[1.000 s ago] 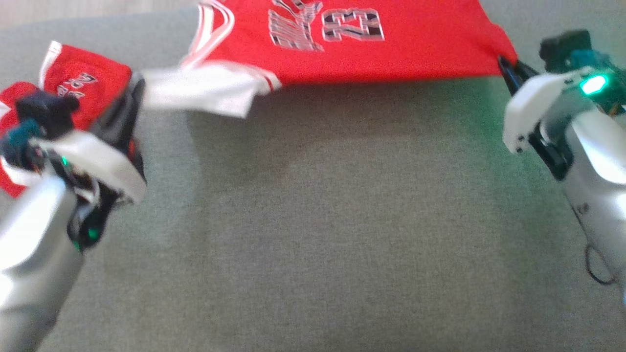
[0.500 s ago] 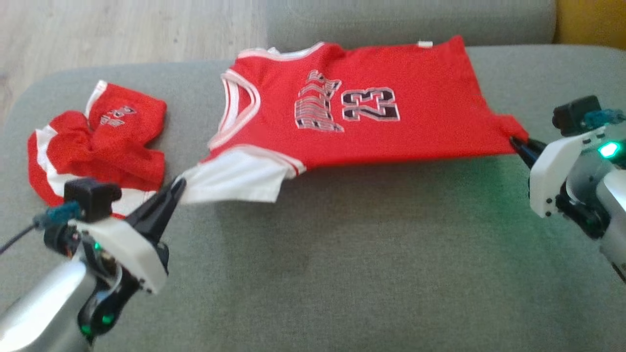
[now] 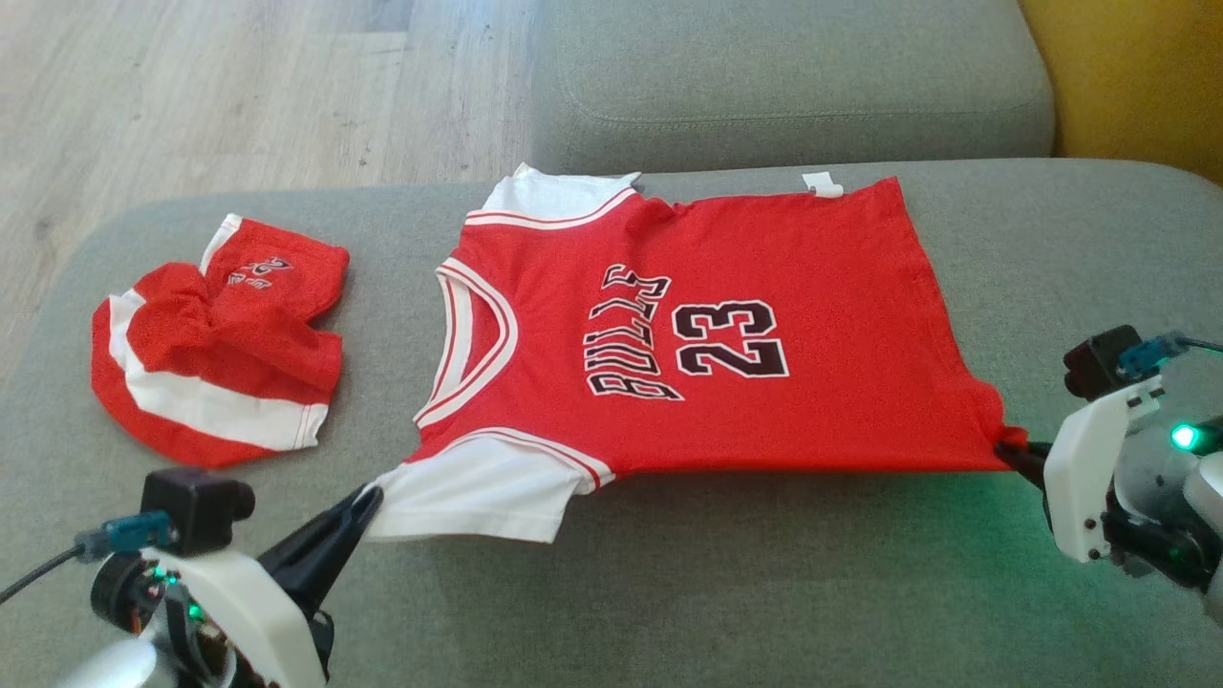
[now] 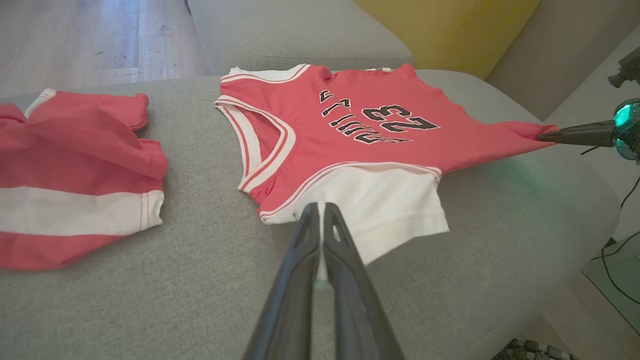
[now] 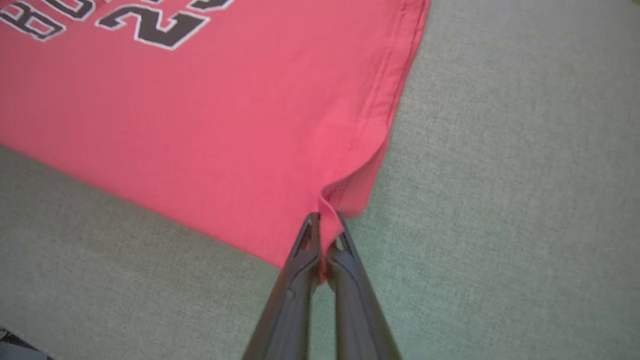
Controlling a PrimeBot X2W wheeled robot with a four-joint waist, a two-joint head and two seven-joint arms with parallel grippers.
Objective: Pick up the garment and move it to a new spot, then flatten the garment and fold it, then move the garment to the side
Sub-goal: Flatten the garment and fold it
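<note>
**Q:** What is seen at the far left of the head view?
**A:** A crumpled pair of red shorts with white bands is shown lying on the grey-green sofa seat, just beside the garment but not touching it. A wooden floor is seen beyond the seat.

**Q:** How is the left claw held?
**A:** It is shown drawn narrow, with the outer edge of the white sleeve pinched at its tips. In the left wrist view a sliver of white cloth is seen between the two dark fingers.

**Q:** Where is the garment placed?
**A:** The red jersey, lettered "BULLS" and numbered 23, is spread print side up across the middle of the sofa seat. Its neck opening is turned to the left and its hem to the right. The far edge is laid near the back cushion. The near edge is stretched straight between the two claws, and a shadow is cast on the seat beneath it.

**Q:** And the right claw?
**A:** It is shown clamped on the near hem corner of the garment. In the right wrist view red cloth is seen bunched between its fingers. A green light is lit on that wrist.
</note>
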